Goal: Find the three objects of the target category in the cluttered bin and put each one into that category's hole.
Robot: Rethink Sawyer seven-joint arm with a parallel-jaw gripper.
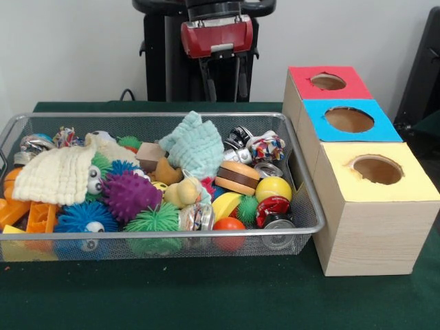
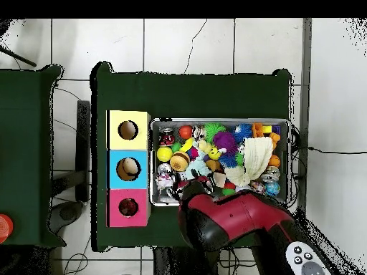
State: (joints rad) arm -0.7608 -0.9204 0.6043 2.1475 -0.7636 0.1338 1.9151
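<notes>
A wire mesh bin (image 1: 311, 206) holds a heap of toys: a purple spiky ball (image 1: 128, 194), a blue spiky ball (image 1: 84, 216), a green spiky ball (image 1: 152, 220), crushed cans (image 1: 273, 210), a toy burger (image 1: 237, 177), a yellow ball (image 1: 273, 188), a cream cloth (image 1: 56, 175) and a mint cloth (image 1: 196, 146). Beside it stands a wooden box with a red-topped hole (image 1: 328, 82), a blue-topped hole (image 1: 349, 119) and a yellow-topped hole (image 1: 377, 169). My gripper (image 1: 225, 96) hangs open above the bin's far part, holding nothing. In the overhead view the red arm (image 2: 233, 218) hides it.
The bin (image 2: 153, 165) and the box (image 2: 128, 168) sit on a dark green table (image 2: 193, 93). A tan object shows inside the blue-topped hole in the overhead view. Green cloth (image 1: 206, 295) lies in front of the bin.
</notes>
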